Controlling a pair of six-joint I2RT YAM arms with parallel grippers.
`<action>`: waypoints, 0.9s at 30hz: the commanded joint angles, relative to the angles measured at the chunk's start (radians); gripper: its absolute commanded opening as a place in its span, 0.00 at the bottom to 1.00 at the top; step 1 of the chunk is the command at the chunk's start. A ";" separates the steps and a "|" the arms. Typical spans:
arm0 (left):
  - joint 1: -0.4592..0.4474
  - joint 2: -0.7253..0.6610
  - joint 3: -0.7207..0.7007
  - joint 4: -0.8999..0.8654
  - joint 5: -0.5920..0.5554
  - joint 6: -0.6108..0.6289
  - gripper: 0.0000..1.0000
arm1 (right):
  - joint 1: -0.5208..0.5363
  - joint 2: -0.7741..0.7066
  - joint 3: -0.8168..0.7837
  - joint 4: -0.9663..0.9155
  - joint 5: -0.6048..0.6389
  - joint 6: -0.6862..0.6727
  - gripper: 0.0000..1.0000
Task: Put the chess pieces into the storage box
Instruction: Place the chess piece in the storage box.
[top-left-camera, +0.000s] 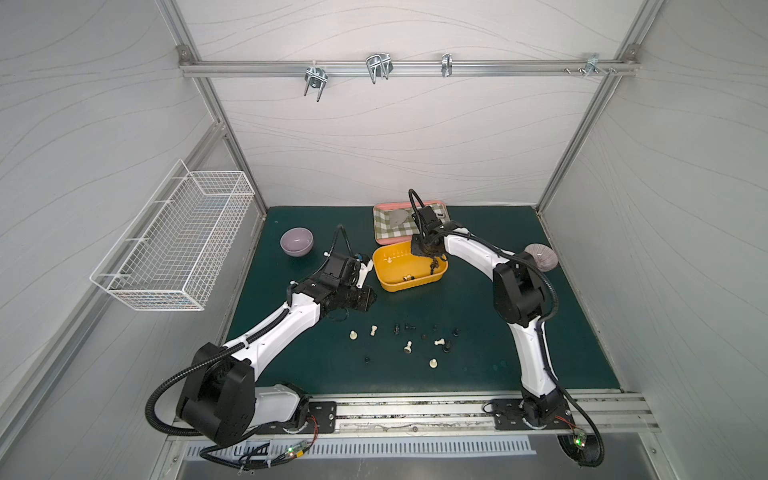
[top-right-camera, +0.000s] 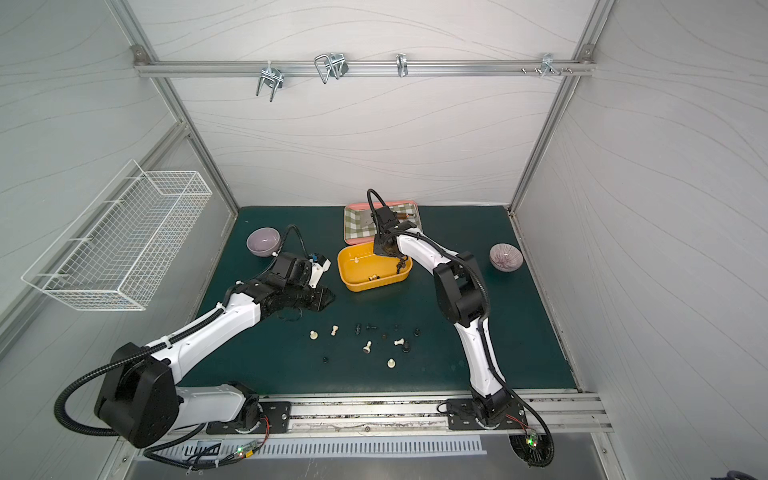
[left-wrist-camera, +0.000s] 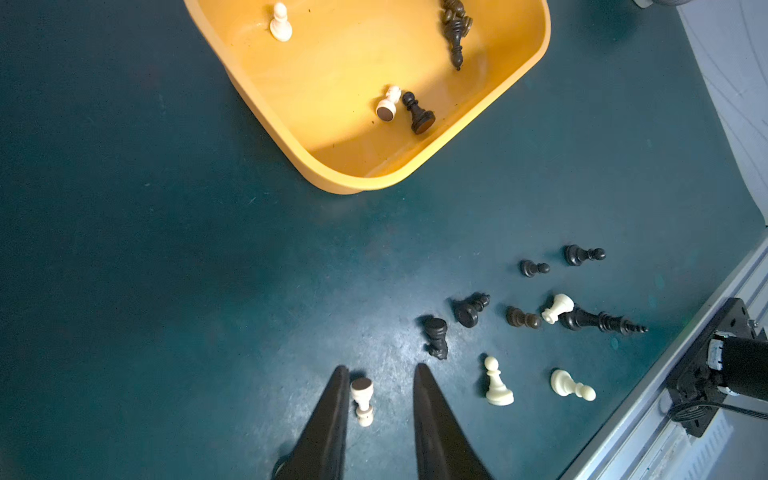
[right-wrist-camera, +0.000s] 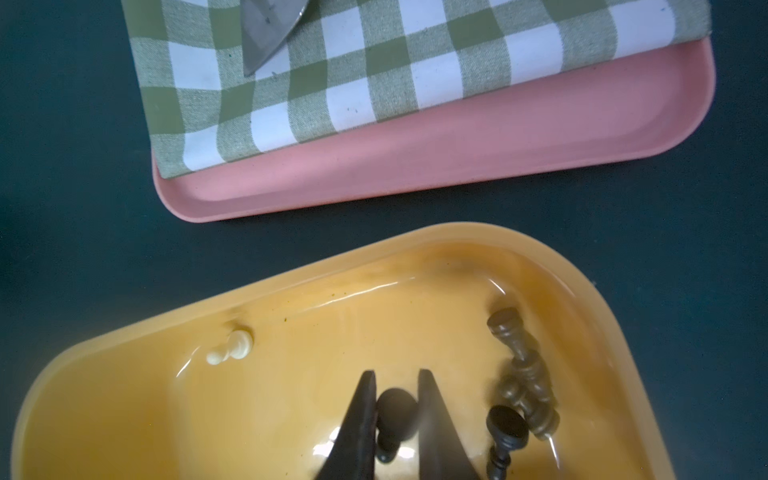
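Note:
The yellow-orange storage box (top-left-camera: 415, 286) (top-right-camera: 376, 286) sits mid-table and holds several chess pieces: a standing white pawn (left-wrist-camera: 280, 23), a white and a black one lying together (left-wrist-camera: 417, 114), and dark ones in a corner (right-wrist-camera: 521, 374). My right gripper (right-wrist-camera: 397, 372) (top-left-camera: 434, 266) hangs over the box, shut on a black chess piece (right-wrist-camera: 397, 411). More black and white chess pieces (top-left-camera: 409, 347) (top-right-camera: 368, 347) lie scattered on the green mat nearer the front. My left gripper (left-wrist-camera: 380, 368) (top-left-camera: 371, 297) hovers there, open, with a fallen white pawn (left-wrist-camera: 361, 395) on the mat beside one finger.
A pink tray (top-left-camera: 390, 242) (right-wrist-camera: 415, 178) with a green checked cloth and a metal blade (right-wrist-camera: 266, 33) lies just behind the box. A purple bowl (top-left-camera: 296, 241) stands back left, a patterned bowl (top-right-camera: 505, 257) far right. A white wire basket (top-left-camera: 174, 245) hangs on the left wall.

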 joint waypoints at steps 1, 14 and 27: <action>0.005 -0.015 0.003 0.046 0.037 -0.012 0.29 | -0.002 0.037 0.021 -0.002 0.003 -0.001 0.15; 0.004 -0.028 -0.004 0.051 0.055 -0.025 0.29 | -0.006 0.073 0.050 0.013 0.000 0.014 0.16; 0.001 -0.032 -0.010 0.062 0.066 -0.037 0.29 | -0.004 0.038 0.073 0.007 0.005 0.011 0.26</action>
